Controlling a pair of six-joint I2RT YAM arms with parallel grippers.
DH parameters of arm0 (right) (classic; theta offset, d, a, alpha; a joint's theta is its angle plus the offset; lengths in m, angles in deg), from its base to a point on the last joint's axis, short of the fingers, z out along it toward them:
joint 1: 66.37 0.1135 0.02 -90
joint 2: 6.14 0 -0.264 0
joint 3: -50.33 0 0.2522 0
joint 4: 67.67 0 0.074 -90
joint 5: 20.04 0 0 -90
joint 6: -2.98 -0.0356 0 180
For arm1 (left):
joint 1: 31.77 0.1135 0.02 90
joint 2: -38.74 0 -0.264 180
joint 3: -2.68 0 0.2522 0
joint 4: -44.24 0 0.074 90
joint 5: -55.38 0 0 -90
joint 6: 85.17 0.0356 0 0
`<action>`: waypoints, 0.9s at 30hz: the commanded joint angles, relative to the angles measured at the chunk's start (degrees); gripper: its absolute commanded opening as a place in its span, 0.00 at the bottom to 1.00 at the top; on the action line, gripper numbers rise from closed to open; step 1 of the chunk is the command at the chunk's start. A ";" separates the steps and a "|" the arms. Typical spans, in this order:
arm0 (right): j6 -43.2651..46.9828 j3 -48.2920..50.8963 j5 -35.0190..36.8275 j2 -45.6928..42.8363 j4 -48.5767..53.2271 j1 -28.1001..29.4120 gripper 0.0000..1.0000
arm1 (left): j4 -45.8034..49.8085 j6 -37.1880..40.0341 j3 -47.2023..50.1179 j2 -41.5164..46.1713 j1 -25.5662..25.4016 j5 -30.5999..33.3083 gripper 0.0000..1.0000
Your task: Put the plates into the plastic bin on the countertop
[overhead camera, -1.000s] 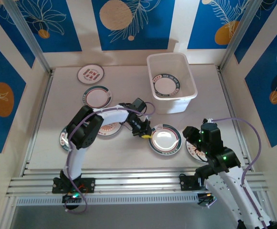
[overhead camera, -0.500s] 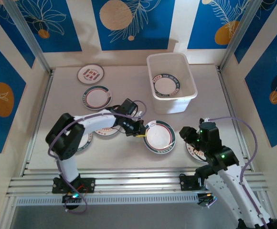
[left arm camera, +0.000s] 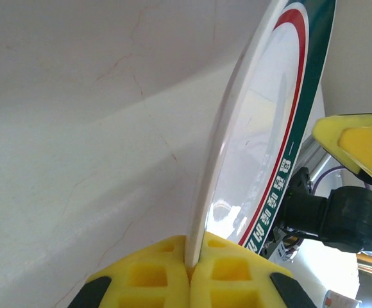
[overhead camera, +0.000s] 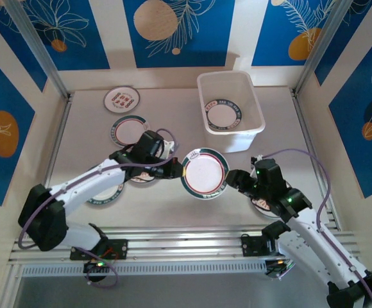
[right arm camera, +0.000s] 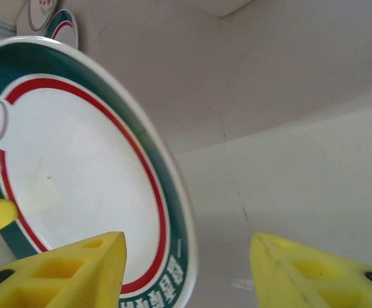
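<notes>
A white plate (overhead camera: 204, 174) with a dark green and red rim hangs above the countertop (overhead camera: 173, 215), mid-table. My left gripper (overhead camera: 178, 171) is shut on its left rim; in the left wrist view the yellow fingers (left arm camera: 154, 279) pinch the plate's (left arm camera: 263, 128) edge. My right gripper (overhead camera: 233, 179) is open at the plate's right edge; in the right wrist view the plate (right arm camera: 77, 186) has its rim between the spread jaws of that gripper (right arm camera: 187, 273), untouched. The plastic bin (overhead camera: 253, 131) stands at the back right with one plate (overhead camera: 223, 116) inside.
More plates lie on the countertop: two at the back left (overhead camera: 121, 99) (overhead camera: 130, 130), two under the left arm (overhead camera: 141, 176) (overhead camera: 102, 194), one beneath the right arm (overhead camera: 263, 205). Cream walls and aluminium rails (overhead camera: 173, 247) border the surface.
The left arm has raised the plate and carried it left and back. The right gripper has moved in toward the plate's right edge and opened wider.
</notes>
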 commanded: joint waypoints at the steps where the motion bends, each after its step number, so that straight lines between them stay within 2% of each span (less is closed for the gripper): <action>1: 3.93 -3.83 1.28 -0.91 2.30 0.29 0.54 | -0.73 1.55 0.38 3.12 0.50 0.59 0.00; 10: 3.91 -1.69 -5.44 -1.38 -3.41 -0.05 0.49 | -2.71 0.40 0.36 5.42 0.46 -1.42 0.00; 15: 4.41 -2.13 -5.08 -0.79 -2.19 -0.43 0.44 | -3.69 -0.47 1.02 6.77 0.42 -1.93 0.00; 21: 4.63 -2.30 -4.51 -0.17 -1.68 -0.60 0.43 | -5.16 -0.18 1.60 7.01 0.46 -4.17 0.00; 27: 4.06 -1.24 -6.02 0.88 -3.86 -0.68 0.33 | -6.70 -0.72 1.69 6.82 0.43 -4.64 0.00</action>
